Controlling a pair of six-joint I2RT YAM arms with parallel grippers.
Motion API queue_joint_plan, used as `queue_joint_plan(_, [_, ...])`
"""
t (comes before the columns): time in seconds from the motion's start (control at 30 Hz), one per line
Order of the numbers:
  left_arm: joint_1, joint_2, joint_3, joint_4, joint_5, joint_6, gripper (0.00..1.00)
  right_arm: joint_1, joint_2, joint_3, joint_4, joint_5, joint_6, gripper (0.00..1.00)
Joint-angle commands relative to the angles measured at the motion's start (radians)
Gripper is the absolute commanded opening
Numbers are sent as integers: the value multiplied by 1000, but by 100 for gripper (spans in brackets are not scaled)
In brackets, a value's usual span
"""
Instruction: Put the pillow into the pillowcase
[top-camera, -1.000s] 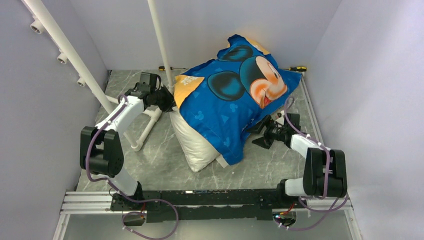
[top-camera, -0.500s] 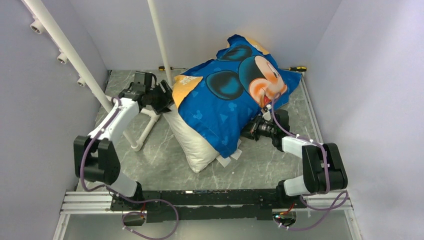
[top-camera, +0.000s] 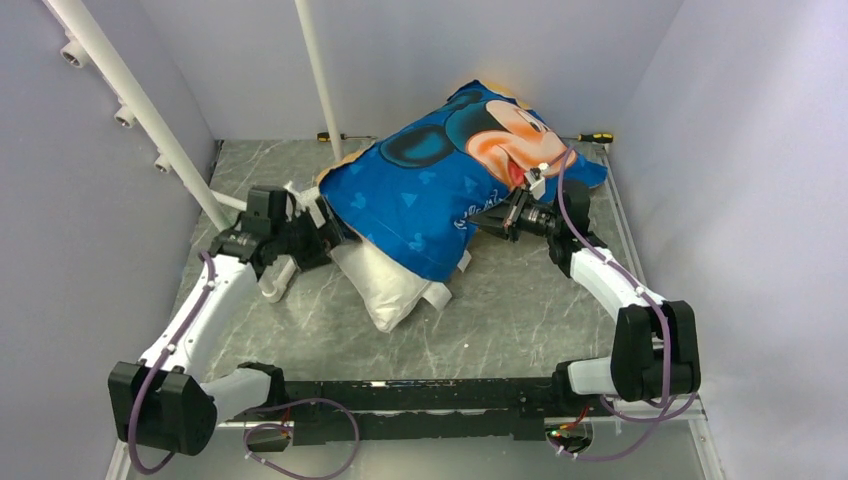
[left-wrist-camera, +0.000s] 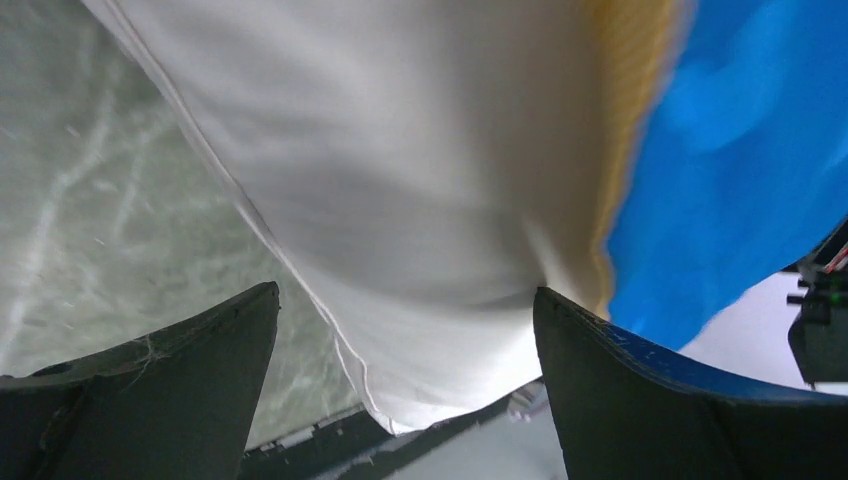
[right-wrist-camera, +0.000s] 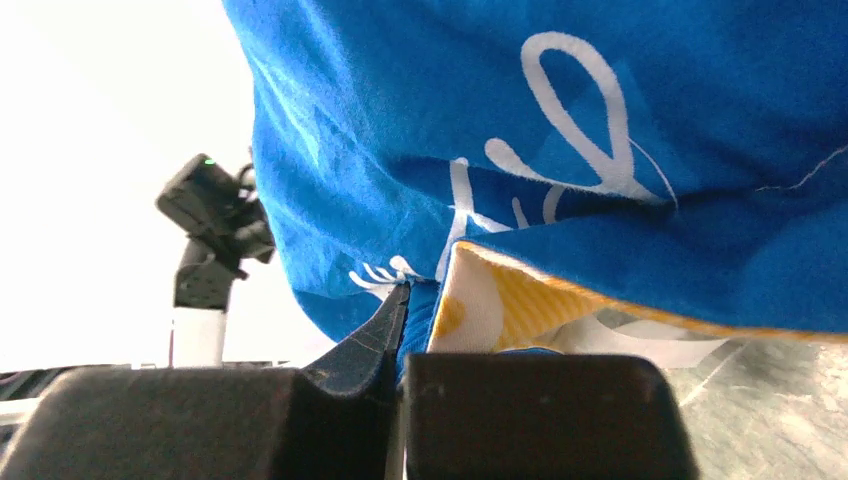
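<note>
On grey marble tabletop (top-camera: 520, 310), centre: white pillow (top-camera: 385, 285) part-sheathed in Mickey Mouse pillowcase (top-camera: 440, 180).
Pillowcase lies blue face up and covers the pillow's end toward 1 o'clock. The bare white end sticks out toward 7 o'clock and rests on the tabletop. Left gripper (top-camera: 318, 233) sits at the pillow's 9 o'clock, jaws spread wide, the white bulk between its fingers (left-wrist-camera: 170, 390). Right gripper (top-camera: 490, 215) sits at the case's 4 o'clock hem, jaws pressed together, pinching the blue edge where yellow-orange fabric shows beneath. Yellow-handled screwdriver (top-camera: 590, 137) lies at the far edge, 2 o'clock. White upright pipe (top-camera: 318, 75) stands at 11 o'clock.
</note>
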Motion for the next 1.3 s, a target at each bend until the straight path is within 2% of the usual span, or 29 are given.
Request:
queue_joint_plan(0.0, [-30,-45,-158,207,216,-123,99,-1,-30,85,87,-34,36,0])
queue_joint_plan(0.1, [-86,-51,-256,307,230,-204,100,10,-29,79,94,-30,43,0])
queue_joint_plan(0.23, [-206,-17,-364,624,221,-334,99,30,-16,77,103,-32,51,0])
queue_joint_plan(0.27, [-233,15,-378,710,218,-358,96,35,-13,79,106,-36,54,0])
queue_joint_plan(0.3, [-261,53,-383,790,215,-373,89,40,-9,83,103,-40,55,0])
queue_joint_plan(0.47, [-330,220,-323,1072,151,-365,19,88,-22,126,-21,-56,-16,0])
queue_joint_plan(0.5, [-331,231,-301,1095,131,-348,7,100,-31,134,-61,-57,-37,0])
queue_joint_plan(0.53, [-328,235,-275,1099,99,-326,0,110,-42,137,-92,-61,-50,0])
queue_joint_plan(0.77, [-317,205,-61,1118,-26,-160,0,185,-119,223,-222,-89,-93,0])
queue_joint_plan(0.93, [-308,167,16,1103,-60,-96,0,202,-101,322,-125,-137,-37,0])
queue_joint_plan(1.07, [-307,150,63,1067,-64,-81,0,206,-53,492,-135,-163,-51,0])
queue_joint_plan(1.27, [-315,242,167,1008,7,-55,0,252,41,693,-36,-170,20,0])
